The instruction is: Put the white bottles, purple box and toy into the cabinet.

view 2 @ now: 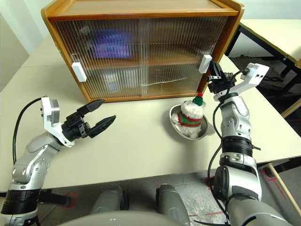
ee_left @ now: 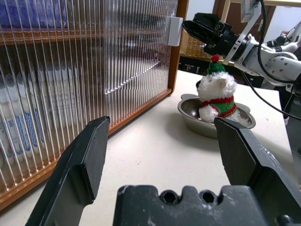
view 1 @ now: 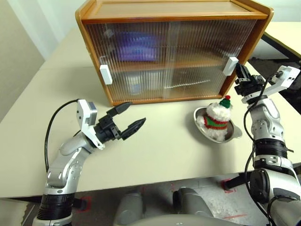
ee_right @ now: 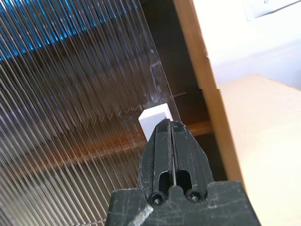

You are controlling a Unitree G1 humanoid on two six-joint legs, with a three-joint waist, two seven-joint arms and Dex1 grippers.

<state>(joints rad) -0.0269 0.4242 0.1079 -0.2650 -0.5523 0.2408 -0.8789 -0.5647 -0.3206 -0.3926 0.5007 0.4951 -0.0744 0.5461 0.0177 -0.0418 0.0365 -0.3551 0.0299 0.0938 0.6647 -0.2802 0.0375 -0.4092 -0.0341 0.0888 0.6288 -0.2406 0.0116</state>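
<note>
The wooden cabinet (view 1: 169, 14) stands at the back of the table with both ribbed sliding doors across its front. A blurred purple box (view 1: 136, 46) shows behind the upper left door. Below it are pale, blue-printed shapes, the white bottles (ee_left: 19, 127). The toy (view 1: 217, 117) sits upright in a metal dish (view 1: 233, 134) at the cabinet's right front corner. My right gripper (view 1: 239, 67) is shut, its tips against the right door's white handle (ee_right: 155, 117). In the right wrist view a narrow dark gap separates that door's edge from the wooden side wall. My left gripper (view 1: 136, 114) hangs open over the table, holding nothing.
The left door's white handle (view 1: 106, 74) sits at mid height near the cabinet's left edge. Bare tabletop (view 1: 160, 141) lies between my left gripper and the dish. Another table (view 1: 284, 33) stands beyond the cabinet at the right.
</note>
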